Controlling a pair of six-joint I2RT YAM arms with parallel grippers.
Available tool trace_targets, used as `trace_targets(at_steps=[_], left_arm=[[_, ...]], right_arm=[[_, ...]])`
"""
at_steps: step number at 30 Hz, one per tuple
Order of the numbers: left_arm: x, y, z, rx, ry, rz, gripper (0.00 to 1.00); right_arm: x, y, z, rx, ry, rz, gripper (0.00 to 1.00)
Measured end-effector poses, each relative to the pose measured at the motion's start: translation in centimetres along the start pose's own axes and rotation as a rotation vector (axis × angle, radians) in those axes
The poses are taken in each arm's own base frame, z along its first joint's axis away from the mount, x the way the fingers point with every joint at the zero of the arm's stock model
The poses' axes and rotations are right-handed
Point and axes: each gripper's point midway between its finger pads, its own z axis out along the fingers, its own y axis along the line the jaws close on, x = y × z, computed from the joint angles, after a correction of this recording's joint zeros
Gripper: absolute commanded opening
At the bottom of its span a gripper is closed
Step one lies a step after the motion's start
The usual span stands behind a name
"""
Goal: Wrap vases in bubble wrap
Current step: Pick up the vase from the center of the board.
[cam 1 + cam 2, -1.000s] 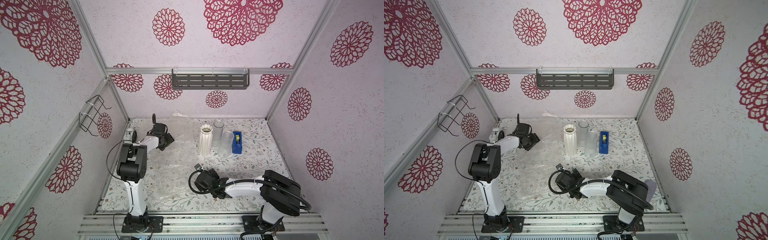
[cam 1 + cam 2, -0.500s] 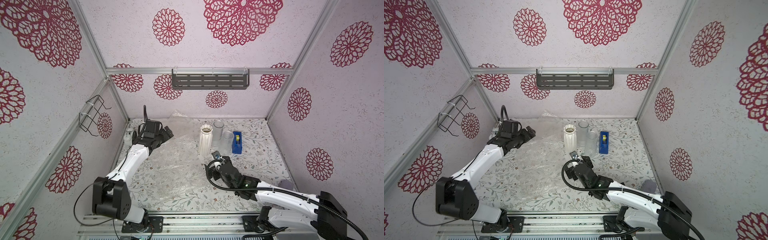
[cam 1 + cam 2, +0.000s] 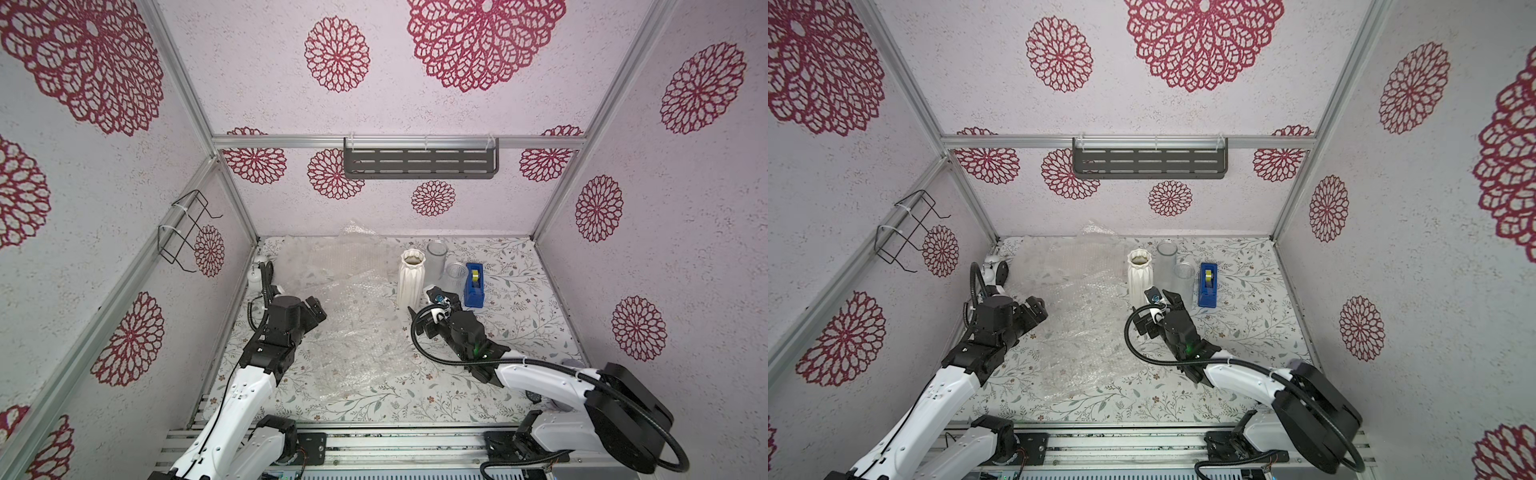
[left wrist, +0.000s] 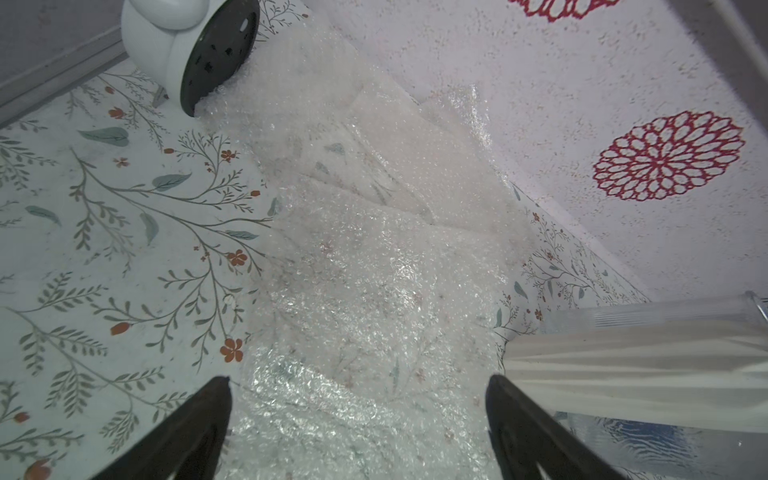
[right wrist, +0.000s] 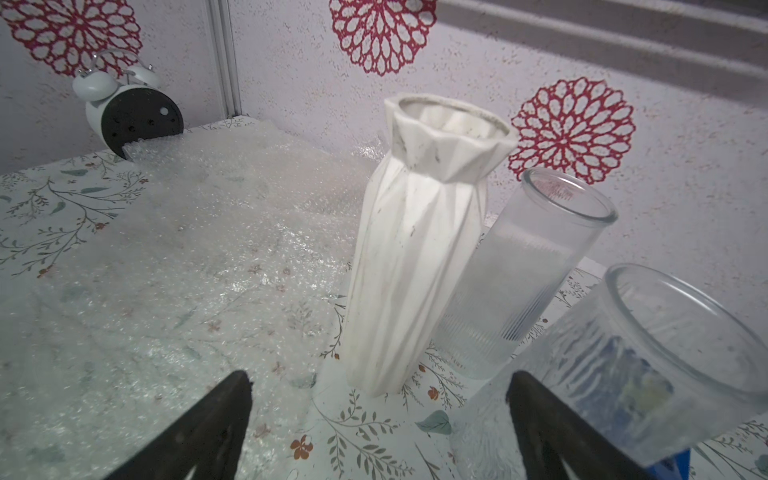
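Three vases stand together at the back centre: a white ribbed vase, a frosted glass cylinder behind it, and a shorter clear ribbed glass. Crinkly bubble wrap lies spread over the left and middle of the table. My right gripper hovers open just in front of the white vase and the ribbed glass, holding nothing. Over the wrap's left part my left gripper is open and empty.
A blue tape dispenser stands right of the ribbed glass. A white alarm clock sits in the back left corner on the wrap's edge. On the back wall hangs a grey shelf; a wire basket hangs on the left wall.
My right gripper has travelled from the front centre up to the vases. The left gripper has drawn back from the wrap's far left corner and opened wider.
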Motion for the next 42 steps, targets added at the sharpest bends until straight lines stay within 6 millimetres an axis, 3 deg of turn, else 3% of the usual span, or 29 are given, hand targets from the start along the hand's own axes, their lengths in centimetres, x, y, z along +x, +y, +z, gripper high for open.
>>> trace_targets(at_steps=[5, 12, 24, 37, 42], left_arm=[[1.6, 1.2, 0.0, -0.003, 0.017, 0.020, 0.98], [3.0, 1.3, 0.4, 0.023, 0.047, 0.033, 0.98], [5.1, 2.1, 1.2, 0.036, 0.083, 0.035, 0.98], [5.2, 2.2, 1.3, 0.031, 0.088, 0.033, 0.98], [5.6, 2.5, 1.6, 0.024, 0.094, 0.034, 0.98]], right_arm=[[0.6, -0.3, 2.3, 0.001, -0.029, 0.017, 0.99], [0.6, -0.8, 4.6, 0.006, -0.091, 0.040, 0.99], [1.0, -1.7, 6.8, 0.003, -0.183, 0.060, 0.99], [0.5, -2.1, 9.2, 0.000, -0.250, 0.070, 0.99], [1.3, -2.0, 10.0, -0.009, -0.248, 0.071, 0.98]])
